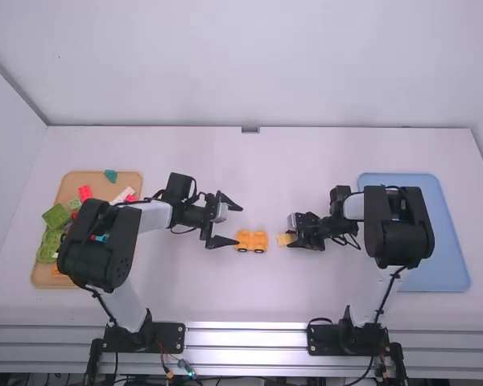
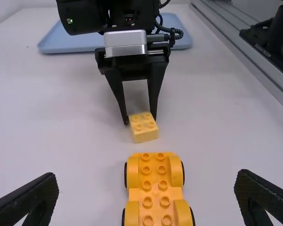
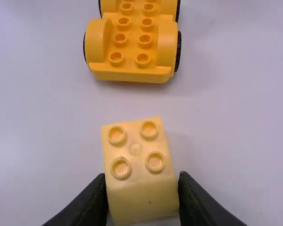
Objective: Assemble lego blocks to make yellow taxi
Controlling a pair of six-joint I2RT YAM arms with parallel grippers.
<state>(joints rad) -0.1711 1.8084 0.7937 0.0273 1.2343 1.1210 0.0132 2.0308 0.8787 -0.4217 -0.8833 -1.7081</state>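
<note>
Table: 2 trays, chassis, perhaps block

The left arm, with white links and black joints, rises from its black base, bends outward to the left, then folds back toward the middle of the high view. Its black two-finger gripper points inward, the fingers spread wide at opposite sides of the left wrist view.

The right arm, also white-linked with black joints, leans outward to the right from its black base and doubles back inward. Its black two-finger gripper faces the left one, well apart from it, with fingers drawn in and slanting downward in the left wrist view.
</note>
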